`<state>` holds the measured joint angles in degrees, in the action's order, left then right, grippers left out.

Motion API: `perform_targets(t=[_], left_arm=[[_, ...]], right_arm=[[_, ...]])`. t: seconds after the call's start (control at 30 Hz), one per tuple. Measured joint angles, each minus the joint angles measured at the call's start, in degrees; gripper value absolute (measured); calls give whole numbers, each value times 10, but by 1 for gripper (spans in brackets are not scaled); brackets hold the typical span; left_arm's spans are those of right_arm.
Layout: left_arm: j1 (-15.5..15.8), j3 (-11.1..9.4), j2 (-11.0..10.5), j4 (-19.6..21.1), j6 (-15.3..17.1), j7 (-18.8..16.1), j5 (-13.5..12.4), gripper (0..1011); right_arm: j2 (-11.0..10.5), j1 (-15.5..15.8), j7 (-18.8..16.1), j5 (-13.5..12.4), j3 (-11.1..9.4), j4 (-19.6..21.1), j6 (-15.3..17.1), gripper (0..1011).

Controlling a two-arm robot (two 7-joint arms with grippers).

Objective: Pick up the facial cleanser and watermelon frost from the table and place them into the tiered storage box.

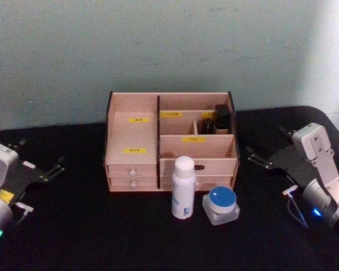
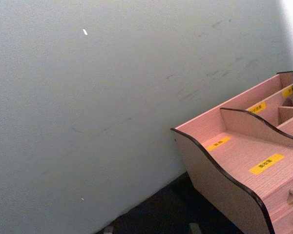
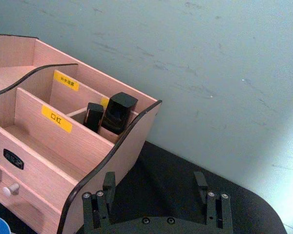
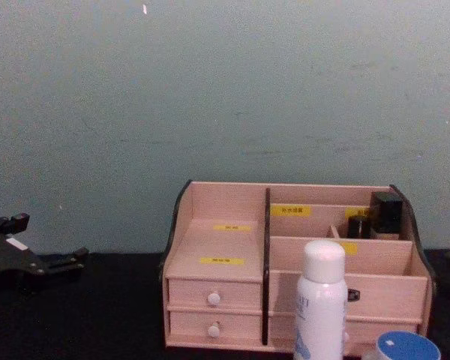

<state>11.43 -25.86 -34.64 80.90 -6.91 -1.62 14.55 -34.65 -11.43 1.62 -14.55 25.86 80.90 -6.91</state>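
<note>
Two black bottles (image 1: 222, 117) in storage box (image 1: 131, 136)

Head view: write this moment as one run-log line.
left gripper open, parked left | right gripper open, parked right | white bottle, blue-lidded jar standing before tiered storage box

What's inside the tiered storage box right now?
The tiered storage box holds two dark containers at its rear right; other open compartments look bare. Its drawers are shut, contents hidden.

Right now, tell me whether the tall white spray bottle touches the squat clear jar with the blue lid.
Apart. The head view shows a strip of black table between the bottle and the jar.
</note>
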Motion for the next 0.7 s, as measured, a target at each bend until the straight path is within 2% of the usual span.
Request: perform_targets(t=[0.7], left_arm=[[0,0,0,0,0,0,0,1001]], right_arm=[[0,0,0,0,0,0,0,1002]])
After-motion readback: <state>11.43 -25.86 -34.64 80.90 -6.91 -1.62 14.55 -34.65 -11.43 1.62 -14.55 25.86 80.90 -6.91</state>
